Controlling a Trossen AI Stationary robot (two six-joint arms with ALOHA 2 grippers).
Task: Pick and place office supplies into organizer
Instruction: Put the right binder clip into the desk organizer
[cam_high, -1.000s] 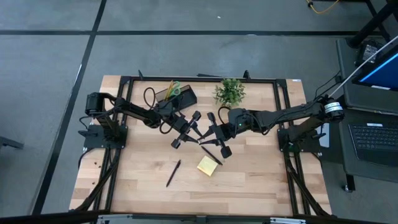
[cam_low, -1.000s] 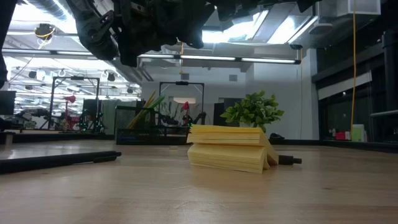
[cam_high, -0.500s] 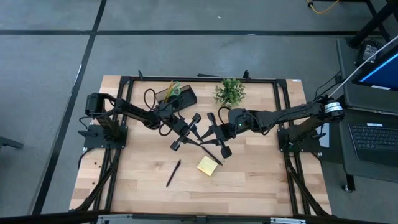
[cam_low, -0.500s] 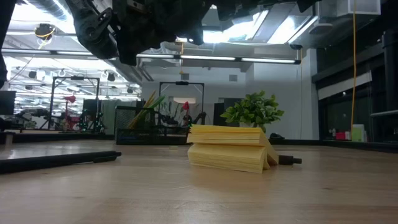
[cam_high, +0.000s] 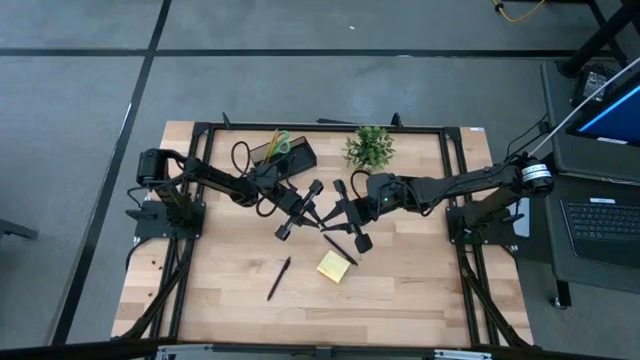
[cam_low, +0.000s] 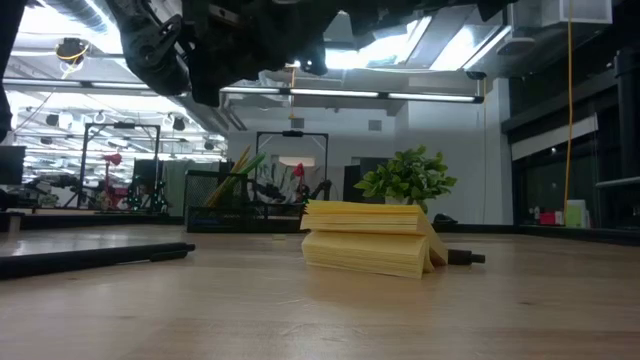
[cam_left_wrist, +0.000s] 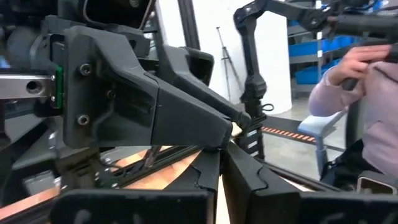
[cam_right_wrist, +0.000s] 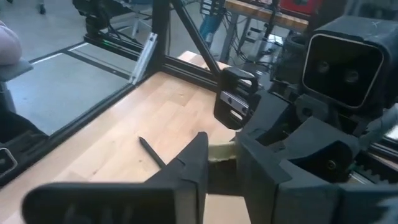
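Observation:
My two grippers face each other above the table's middle. My left gripper (cam_high: 312, 213) is shut, and nothing shows between its fingers (cam_left_wrist: 221, 171). My right gripper (cam_high: 332, 218) has a small pale yellow-green piece (cam_right_wrist: 222, 154) between its fingers. A yellow sticky-note pad (cam_high: 334, 265) lies flat on the table below them, with a black pen (cam_high: 340, 249) beside it. A second black pen (cam_high: 279, 278) lies nearer the front. The black organizer (cam_high: 290, 155) stands at the back, with green scissors and a pencil (cam_high: 278, 142) sticking up out of it. My right gripper pinches the small pale piece (cam_right_wrist: 222, 154) between its two fingers; the piece fills the gap between them. The fingers come about level from the table's right side, pointing toward the left gripper. The piece is clear of the table.
A small green potted plant (cam_high: 369, 147) stands at the back, right of the organizer. A black frame (cam_high: 200, 130) runs along the table's far and side edges. Bare wood lies at the front right. A person (cam_left_wrist: 357, 81) shows beyond the table.
My left gripper has shut its fingers. Both arms have stayed where they were above the table's middle.

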